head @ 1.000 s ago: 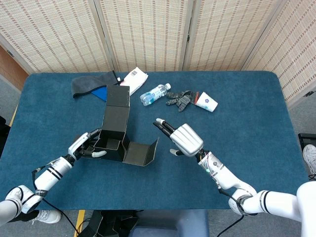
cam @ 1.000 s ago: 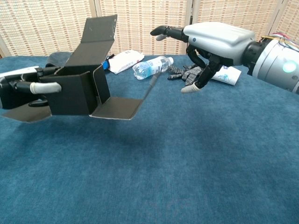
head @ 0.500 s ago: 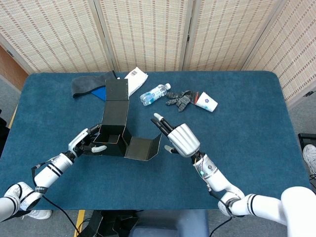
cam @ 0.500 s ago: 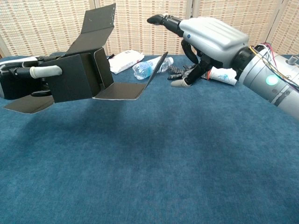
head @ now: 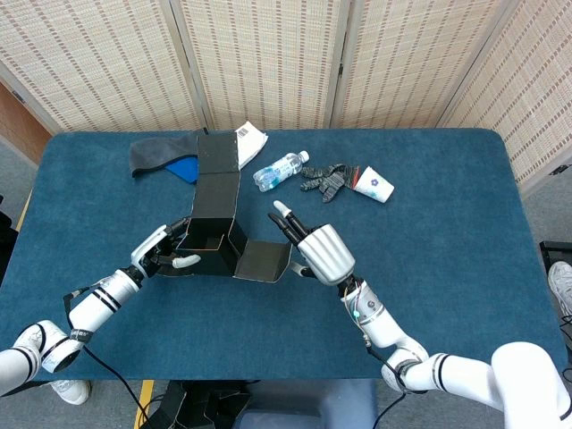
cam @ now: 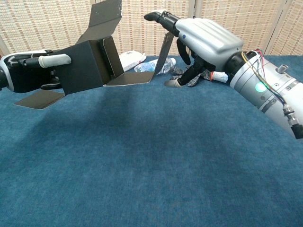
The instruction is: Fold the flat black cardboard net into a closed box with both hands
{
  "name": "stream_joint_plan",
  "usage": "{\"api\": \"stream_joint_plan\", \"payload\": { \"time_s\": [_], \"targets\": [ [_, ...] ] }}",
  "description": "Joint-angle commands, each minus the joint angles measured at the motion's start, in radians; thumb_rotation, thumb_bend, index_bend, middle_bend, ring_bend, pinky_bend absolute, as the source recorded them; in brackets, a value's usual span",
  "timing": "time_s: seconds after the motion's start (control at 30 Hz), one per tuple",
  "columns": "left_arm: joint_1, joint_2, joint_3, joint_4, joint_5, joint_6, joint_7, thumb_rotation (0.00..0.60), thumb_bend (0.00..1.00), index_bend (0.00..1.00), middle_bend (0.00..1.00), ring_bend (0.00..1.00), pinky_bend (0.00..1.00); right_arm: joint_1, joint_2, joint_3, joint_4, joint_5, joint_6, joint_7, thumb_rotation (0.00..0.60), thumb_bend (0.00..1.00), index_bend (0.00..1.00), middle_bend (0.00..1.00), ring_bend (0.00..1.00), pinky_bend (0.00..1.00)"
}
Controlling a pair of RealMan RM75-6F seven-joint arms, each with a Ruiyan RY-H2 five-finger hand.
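The half-folded black cardboard box (head: 214, 239) (cam: 85, 66) is lifted off the table. My left hand (head: 164, 255) (cam: 31, 71) grips its left side, thumb across the front wall. One tall flap (head: 219, 174) rises at the back, and a side flap (head: 264, 261) (cam: 137, 75) sticks out to the right with its end bent up. My right hand (head: 317, 250) (cam: 201, 40) is open, fingers stretched out, right beside that bent-up flap end; contact cannot be told.
At the table's far side lie a grey cloth with a blue piece (head: 161, 154), a white packet (head: 246, 138), a water bottle (head: 281, 169), a dark glove (head: 326, 179) and a tipped paper cup (head: 373, 184). The blue tabletop (head: 447, 250) spreads around.
My left hand has raised the box and carried it a bit right. My right hand moved left up to the side flap, whose end now stands steeper.
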Motion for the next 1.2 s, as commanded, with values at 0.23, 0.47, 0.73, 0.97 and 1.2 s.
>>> {"api": "stream_joint_plan", "payload": {
  "time_s": [0.23,0.47,0.73,0.97,1.2],
  "targets": [
    [-0.006,0.003,0.004,-0.021,0.018,0.007,-0.016,0.600,0.16,0.20,0.17,0.62,0.94,0.019,-0.071,0.036,0.080,-0.011,0.026,0.003,0.600,0.00,0.00,0.00,0.71,0.85],
    [-0.017,0.011,0.014,-0.031,0.041,0.012,-0.007,0.600,0.16,0.20,0.17,0.63,0.94,0.043,-0.112,0.058,0.122,-0.016,0.024,0.027,0.600,0.00,0.00,0.00,0.71,0.85],
    [-0.004,0.008,0.035,-0.030,0.052,0.023,0.043,0.600,0.17,0.20,0.17,0.62,0.94,0.073,-0.115,0.069,0.128,-0.032,0.009,0.010,0.600,0.00,0.00,0.00,0.71,0.85],
    [-0.003,-0.003,0.047,-0.030,0.064,0.031,0.073,0.600,0.16,0.20,0.17,0.62,0.94,0.111,-0.113,0.070,0.138,-0.060,-0.010,0.015,0.600,0.00,0.00,0.00,0.71,0.85],
    [-0.011,-0.015,0.048,-0.026,0.066,0.026,0.106,0.600,0.17,0.20,0.17,0.62,0.94,0.134,-0.107,0.065,0.133,-0.065,-0.041,0.007,0.600,0.00,0.00,0.00,0.71,0.85]
  ]
}}
